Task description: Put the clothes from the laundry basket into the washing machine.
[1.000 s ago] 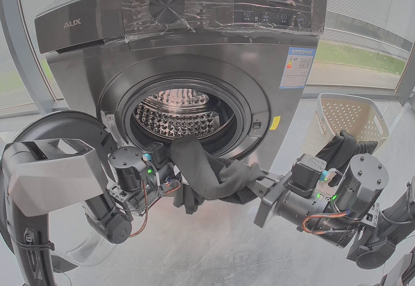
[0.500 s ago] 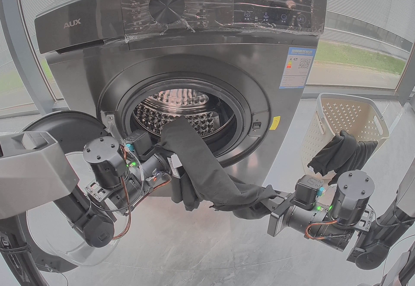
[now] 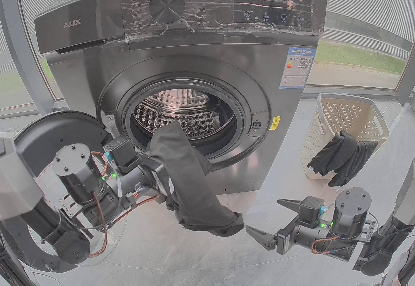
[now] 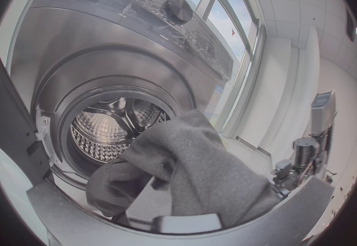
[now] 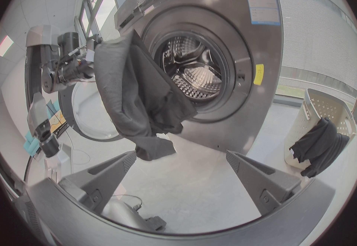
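Observation:
A dark grey garment (image 3: 190, 187) hangs in front of the washing machine's open drum (image 3: 181, 116), its top above the opening's lower rim and its tail loose above the floor. My left gripper (image 3: 161, 178) is shut on it at the upper left, the cloth draped over the fingers. The left wrist view has the garment (image 4: 193, 161) just before the drum (image 4: 104, 127). My right gripper (image 3: 264, 215) stands open low to the right of the cloth, apart from it, with nothing between its fingers (image 5: 108, 172). More dark clothes (image 3: 343, 157) hang over the laundry basket (image 3: 346, 116) rim.
The washer door (image 3: 56, 135) is swung open to the left, behind my left arm. The cream basket (image 5: 323, 107) stands on the floor right of the machine, near a window. Bare grey floor (image 3: 207, 252) lies between the two arms.
My right gripper has let go of the garment, opened and dropped back to the right. The freed end now hangs down. My left arm drew back to the left, still gripping the cloth.

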